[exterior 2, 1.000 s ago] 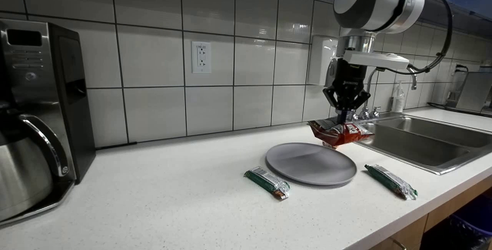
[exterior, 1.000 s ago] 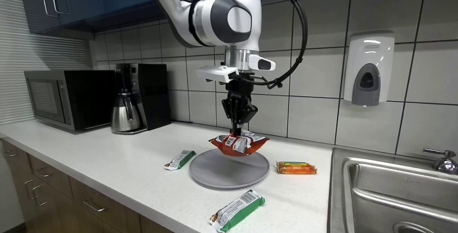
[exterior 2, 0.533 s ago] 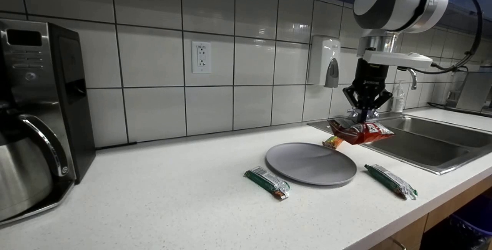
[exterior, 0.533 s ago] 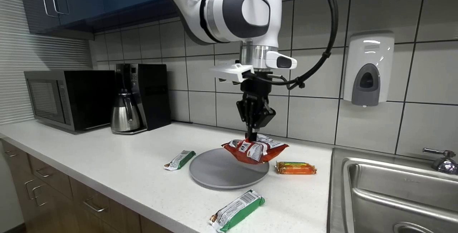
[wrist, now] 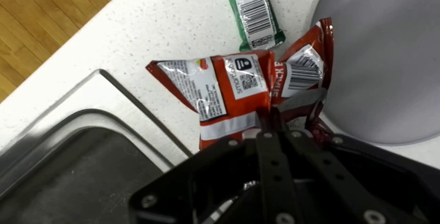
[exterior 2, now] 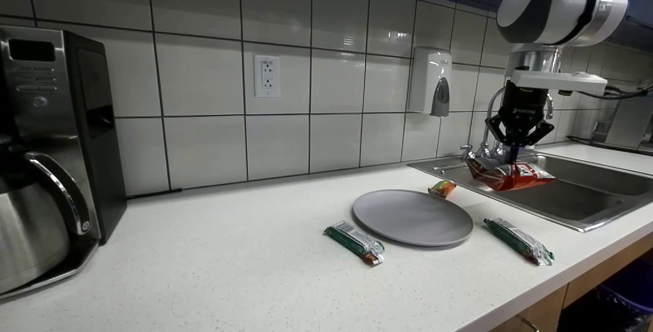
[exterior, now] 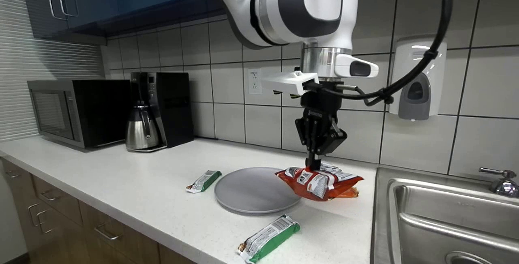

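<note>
The gripper [exterior: 313,165] has its fingers pinching the bag [exterior: 310,183] near mid-length, gathering it into folds there. The bag hangs above the counter [exterior: 162,183], between the plate [exterior: 251,191] and the sink [exterior: 381,215], its long axis aslant to the counter's front edge: one end points at the plate, the other toward the sink (the wrist view shows its small print facing up). In an exterior view it hides most of the orange packet [exterior: 350,193], which lies near the plate. One green bar [exterior: 204,181] lies just beside the plate; the other green bar [exterior: 269,238] lies near the counter's front edge. The tiled wall [exterior: 263,122] closes off the back, the dispenser [exterior 2: 430,82] and an outlet [exterior 2: 267,76] fixed to it, and a broad stretch of counter runs from the plate to the coffee maker [exterior: 174,106]
</note>
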Tool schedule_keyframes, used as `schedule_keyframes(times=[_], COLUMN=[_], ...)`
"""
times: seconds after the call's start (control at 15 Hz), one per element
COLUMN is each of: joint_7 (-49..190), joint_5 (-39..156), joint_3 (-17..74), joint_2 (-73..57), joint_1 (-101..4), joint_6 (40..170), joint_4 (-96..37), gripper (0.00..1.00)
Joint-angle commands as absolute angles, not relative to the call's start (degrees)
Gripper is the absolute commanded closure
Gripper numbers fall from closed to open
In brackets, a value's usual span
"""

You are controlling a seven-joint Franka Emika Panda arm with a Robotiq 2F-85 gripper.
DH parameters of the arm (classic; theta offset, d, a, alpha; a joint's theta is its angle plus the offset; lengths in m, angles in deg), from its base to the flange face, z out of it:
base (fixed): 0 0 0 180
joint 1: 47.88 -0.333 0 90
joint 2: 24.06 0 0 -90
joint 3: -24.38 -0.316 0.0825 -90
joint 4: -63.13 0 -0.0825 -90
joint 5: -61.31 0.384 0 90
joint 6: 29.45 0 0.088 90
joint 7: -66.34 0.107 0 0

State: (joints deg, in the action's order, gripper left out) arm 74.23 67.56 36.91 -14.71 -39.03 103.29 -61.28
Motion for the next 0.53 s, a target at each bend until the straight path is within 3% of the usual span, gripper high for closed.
schedule_keyframes(times=[0.0, 0.47], joint_7=[75.03, 74.87], joint_5=[65.82, 65.53], joint_3=[37.73, 39.76], joint_2=[-14.07, -11.5], joint_1=[-37.29, -35.14], joint_6=[103.61, 103.23], joint_4=[-61.12, -60.08], gripper=[1.0, 1.0])
